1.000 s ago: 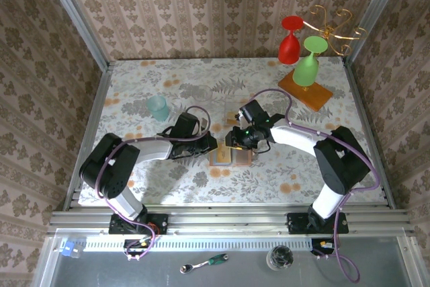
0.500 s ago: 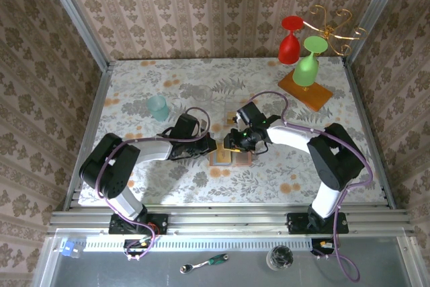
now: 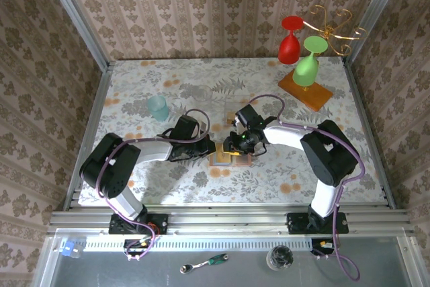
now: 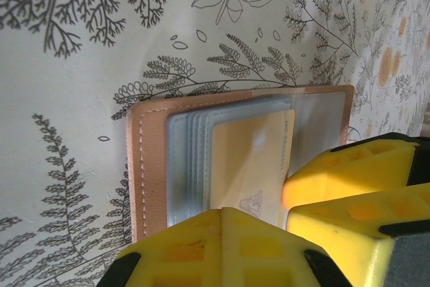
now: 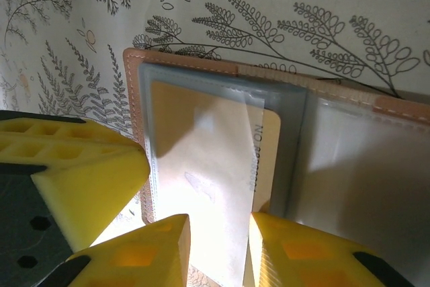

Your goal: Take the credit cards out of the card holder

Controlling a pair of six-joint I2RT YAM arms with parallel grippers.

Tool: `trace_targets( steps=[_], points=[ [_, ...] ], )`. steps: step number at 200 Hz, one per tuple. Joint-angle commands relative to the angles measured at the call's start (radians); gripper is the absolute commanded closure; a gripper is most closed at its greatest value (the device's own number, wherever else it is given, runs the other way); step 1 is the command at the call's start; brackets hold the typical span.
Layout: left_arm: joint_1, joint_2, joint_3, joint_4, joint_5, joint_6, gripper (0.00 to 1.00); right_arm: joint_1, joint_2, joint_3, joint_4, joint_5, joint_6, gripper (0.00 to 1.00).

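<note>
**Step in hand: drawing out the first card.** The card holder [image 3: 228, 158] lies open and flat on the patterned table [image 3: 148, 85], near its middle and between my two arms.

- **Left gripper** [image 3: 209, 148]: the fingers are nearly closed, most likely on something thin. Their tips are over the holder's grey-blue pocket and card, acting as a hold-down.
- **Right gripper** [image 5: 216, 233]: the fingers stand a narrow gap apart. They straddle the near edge of a clear pocket film [image 5: 201, 139] that rises off the grey-blue panel.
- **Cards:** the orange-tan card [image 5: 266, 159] sits under that film, mostly seated in its pocket with one printed edge showing past it. I cannot tell whether the right pads are clamped on the film, on the card's edge, or on neither. I cannot make out the blue-teal card.

**Progress, as I judge it:** no card lies free on the table, so the task is at its first extraction, with the grasp not confirmed.

**What the next move calls for:**
1. The right pads must close on the card itself, not on the film above it.
2. The pull should run along the pocket's opening, low and parallel to the table.
3. The left fingers must press down throughout, so that the holder neither slides nor folds shut.

If only the film is caught, I expect the panel to lift and the card to remain seated.
</note>
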Motion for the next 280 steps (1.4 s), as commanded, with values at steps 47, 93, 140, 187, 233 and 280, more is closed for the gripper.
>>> trace_targets(
  steps=[47,93,140,187,233,280],
  points=[
    [0.005,0.011,-0.014,-0.021,-0.001,0.033,0.97,0.007,0.006,0.012,-0.040,0.042,-0.014,0.69],
    [0.007,0.011,-0.016,-0.024,-0.001,0.036,0.98,0.007,-0.028,0.016,-0.074,0.084,-0.030,0.70],
    [0.007,-0.001,-0.011,-0.027,-0.003,0.036,0.98,0.007,-0.059,0.016,-0.085,0.090,-0.034,0.69],
    [0.004,-0.047,0.016,-0.062,-0.007,0.046,0.98,0.008,-0.081,0.017,-0.097,0.092,-0.038,0.69],
    [-0.026,-0.029,0.049,-0.081,-0.001,0.052,0.98,0.007,-0.067,0.026,-0.089,0.075,-0.037,0.70],
    [-0.031,0.006,0.039,-0.049,0.010,0.044,0.98,0.007,-0.052,0.021,-0.064,0.054,-0.027,0.69]
  ],
)
